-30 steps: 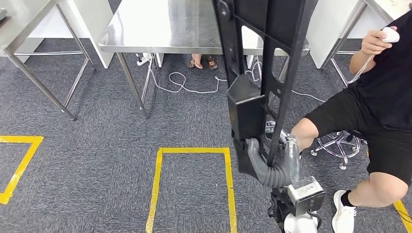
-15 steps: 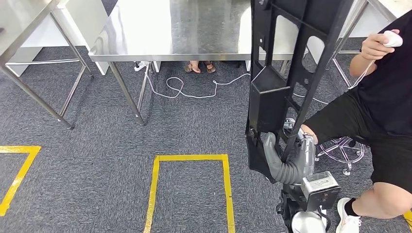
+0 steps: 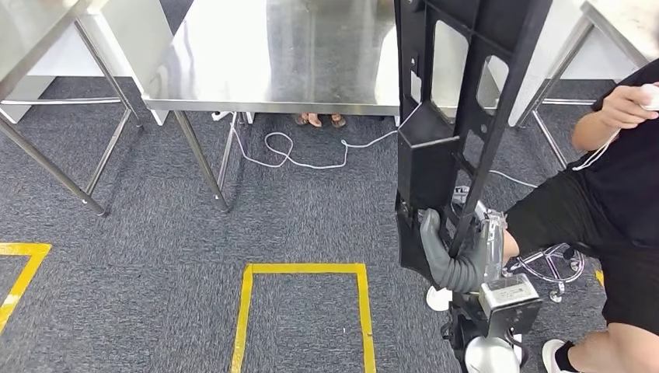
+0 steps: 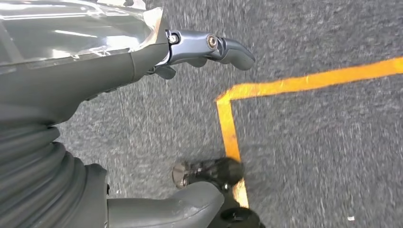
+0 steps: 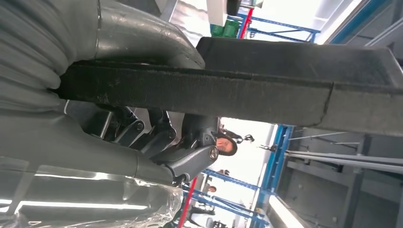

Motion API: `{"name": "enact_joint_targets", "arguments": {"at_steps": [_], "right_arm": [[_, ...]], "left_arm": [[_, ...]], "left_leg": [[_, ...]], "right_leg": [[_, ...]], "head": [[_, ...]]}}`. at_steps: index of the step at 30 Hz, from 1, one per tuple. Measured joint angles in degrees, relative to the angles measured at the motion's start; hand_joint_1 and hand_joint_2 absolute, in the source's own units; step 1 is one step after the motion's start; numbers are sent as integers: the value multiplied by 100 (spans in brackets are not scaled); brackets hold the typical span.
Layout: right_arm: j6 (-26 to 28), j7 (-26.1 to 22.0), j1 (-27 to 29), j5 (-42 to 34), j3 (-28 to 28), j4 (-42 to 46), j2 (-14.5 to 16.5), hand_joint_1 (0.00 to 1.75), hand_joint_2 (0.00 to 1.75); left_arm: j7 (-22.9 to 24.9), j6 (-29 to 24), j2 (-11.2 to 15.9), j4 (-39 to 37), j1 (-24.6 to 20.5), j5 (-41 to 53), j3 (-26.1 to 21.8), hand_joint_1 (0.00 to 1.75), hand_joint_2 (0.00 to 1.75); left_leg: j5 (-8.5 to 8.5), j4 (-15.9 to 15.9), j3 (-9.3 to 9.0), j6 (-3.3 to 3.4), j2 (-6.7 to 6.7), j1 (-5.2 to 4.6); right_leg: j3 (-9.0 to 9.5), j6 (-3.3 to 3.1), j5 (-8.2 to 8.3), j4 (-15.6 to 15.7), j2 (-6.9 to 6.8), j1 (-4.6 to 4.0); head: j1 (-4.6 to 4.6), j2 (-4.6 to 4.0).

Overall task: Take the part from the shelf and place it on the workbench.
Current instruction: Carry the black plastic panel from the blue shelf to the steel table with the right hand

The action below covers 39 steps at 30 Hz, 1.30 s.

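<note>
Moved: whole view has shifted since earlier, worktop [image 3: 272, 54] sits lower and nearer in the picture.
Right hand [image 3: 447, 256]: fingers clasp the black part [image 3: 435, 132], held upright beside the worktop's edge.
Left hand [image 4: 142, 61]: fingers apart, holding nothing, above carpet and yellow tape [image 4: 228, 128].
Person [image 3: 614, 179]: seated on the right.

The head camera looks steeply down from high on the robot at the carpet [image 3: 155, 233], with a steel tabletop [image 3: 272, 54] across the upper frame and the black part [image 3: 435, 140] rising close at right. The left wrist camera sits tight behind the left robot hand [image 4: 142, 61], facing the same carpet and yellow tape [image 4: 228, 123]. The right wrist camera sits just behind the right robot hand [image 5: 119, 118], pointing up past the part's edge.
</note>
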State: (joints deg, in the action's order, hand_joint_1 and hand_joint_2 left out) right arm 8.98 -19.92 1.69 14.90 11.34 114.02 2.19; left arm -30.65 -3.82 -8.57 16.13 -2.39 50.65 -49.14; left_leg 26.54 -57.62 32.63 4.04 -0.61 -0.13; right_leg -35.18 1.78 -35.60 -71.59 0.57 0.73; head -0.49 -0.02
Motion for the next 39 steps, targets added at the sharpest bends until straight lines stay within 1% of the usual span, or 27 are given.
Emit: {"name": "enact_joint_targets", "arguments": {"at_steps": [1,2,3,5,6,7,8,9,10,11,13,15,17,18,19,20,22,23,26,28,31,32,33,34,36,38,39], "right_arm": [[8,8,6,-1,0,-3,-3,175,175],[14,14,11,-4,-1,-7,-6,175,175],[17,20,12,-6,-1,-11,-8,175,175],[17,24,11,-10,0,-20,-15,175,175],[19,25,5,-10,1,-26,-19,175,175],[20,27,1,-11,2,-33,-25,175,175],[22,28,-3,-11,1,-41,-30,175,175],[24,29,-14,-13,1,-44,-33,175,175],[25,31,-21,-16,1,-44,-32,175,175],[26,31,-36,-19,2,-43,-30,175,175],[23,33,-64,-27,5,-42,-20,175,175],[14,36,-67,-29,8,-45,-14,175,175],[7,37,-56,-29,12,-53,-12,175,175],[5,38,-54,-31,14,-56,-11,175,175],[5,38,-56,-32,15,-59,-9,175,175],[4,38,-58,-34,17,-61,-4,175,175],[5,39,-73,-38,22,-66,5,175,175],[5,41,-82,-40,24,-66,9,175,175],[6,41,-92,-45,27,-63,11,175,175],[6,38,-101,-44,31,-63,9,175,175],[6,35,-97,-43,40,-78,5,175,175],[5,35,-93,-43,43,-89,3,175,175],[1,34,-94,-43,48,-101,1,175,175],[-7,32,-99,-43,56,-113,0,175,175],[-37,28,-121,-33,94,-140,-2,175,175],[-75,37,-168,-13,160,-171,-3,175,175],[-90,43,-200,-1,201,-184,-3,175,175]], "left_arm": [[7,5,0,-1,1,0,0,0,175],[16,10,0,-1,3,0,0,0,175],[23,14,-1,-2,4,-1,0,0,175],[33,17,-3,-3,5,-3,0,0,175],[34,15,-4,-4,5,-5,0,0,175],[36,10,-5,-4,3,-7,0,0,175],[38,2,-5,-4,-3,-9,0,0,175],[39,-9,-6,-3,-11,-11,1,0,175],[41,-20,-7,-2,-27,-11,1,0,175],[43,-28,-10,-1,-42,-14,0,0,175],[48,-36,-19,-1,-60,-19,1,0,175],[58,-39,-28,-2,-47,-28,2,0,175],[69,-40,-30,-2,-31,-48,1,0,175],[74,-41,-30,-2,-29,-59,0,0,175],[77,-43,-29,-2,-29,-67,0,0,175],[80,-44,-28,-3,-27,-74,0,0,175],[85,-44,-30,-4,-26,-78,0,0,175],[88,-44,-33,-4,-26,-80,0,0,175],[90,-44,-47,-3,-26,-90,0,0,175],[85,-46,-55,-2,-25,-133,-1,0,175],[72,-52,-57,-2,-9,-199,-3,0,175],[64,-53,-59,-2,6,-218,-4,0,175],[55,-53,-65,-2,22,-239,-6,0,175],[44,-53,-74,-1,38,-268,-9,0,175],[28,-54,-99,5,66,-311,-26,0,175],[21,-55,-116,30,81,-343,-56,0,175],[19,-55,-124,46,87,-360,-75,0,175]], "left_leg": [[51,-1,-47,-1,-9,-4],[108,-2,-110,-6,-19,-7],[170,-2,-186,-16,-29,-10],[305,-8,-349,-51,-41,-17],[370,-12,-406,-77,-48,-27],[426,-16,-443,-109,-51,-37],[464,-26,-470,-138,-54,-45],[488,-38,-467,-163,-55,-46],[480,-110,-428,-183,-49,-41],[439,-267,-337,-208,-41,-35],[414,-861,71,-281,-3,-3],[650,-1468,563,-356,29,41],[849,-1600,855,-393,41,74],[780,-1431,876,-398,43,86],[568,-1113,813,-394,46,95],[254,-788,719,-380,52,98],[-129,-362,569,-323,68,66],[-183,-309,543,-281,69,46],[-131,-216,377,-134,45,27],[-101,-192,239,-54,35,26],[8,-191,135,0,10,2],[59,-191,83,6,-2,-10],[116,-191,13,9,-13,-25],[177,-190,-66,8,-22,-41],[307,-189,-203,-9,-32,-69],[421,-173,-298,-66,-38,-78],[437,-196,-363,-103,-35,-78]], "right_leg": [[-178,12,-84,-121,0,0],[-268,40,-85,-69,-1,0],[-273,81,25,150,-2,0],[-164,173,537,806,-17,-1],[-109,162,763,1053,-35,-7],[-58,114,934,1197,-46,-15],[-37,38,1001,1235,-58,-19],[-8,-43,987,1251,-56,-17],[23,-88,991,1255,-47,2],[47,-121,969,1261,-47,22],[148,-192,895,1268,-44,51],[268,-245,780,1271,-43,50],[416,-249,659,1272,-31,51],[502,-242,598,1274,-25,54],[579,-229,531,1278,-22,57],[661,-209,466,1285,-20,57],[770,-143,348,1315,-13,43],[844,-96,329,1314,-7,27],[925,46,360,1172,-4,-8],[676,56,292,731,-11,-6],[-40,-9,-77,-150,-13,-4],[-200,-22,-186,-218,-13,-7],[-270,-15,-195,-102,-13,-11],[-262,17,-68,172,-14,-17],[-141,87,475,819,-30,-35],[-27,25,822,1128,-55,-69],[11,-53,844,1181,-57,-78]], "head": [[-1,0],[3,0],[2,0],[4,1],[2,1],[-6,1],[-15,0],[-20,0],[-24,1],[-21,1],[-30,2],[-40,2],[-42,2],[-41,1],[-41,1],[-39,1],[-39,0],[-41,0],[-41,0],[-30,1],[-21,1],[-20,1],[-19,0],[-18,0],[-30,1],[-47,1],[-50,0]]}}
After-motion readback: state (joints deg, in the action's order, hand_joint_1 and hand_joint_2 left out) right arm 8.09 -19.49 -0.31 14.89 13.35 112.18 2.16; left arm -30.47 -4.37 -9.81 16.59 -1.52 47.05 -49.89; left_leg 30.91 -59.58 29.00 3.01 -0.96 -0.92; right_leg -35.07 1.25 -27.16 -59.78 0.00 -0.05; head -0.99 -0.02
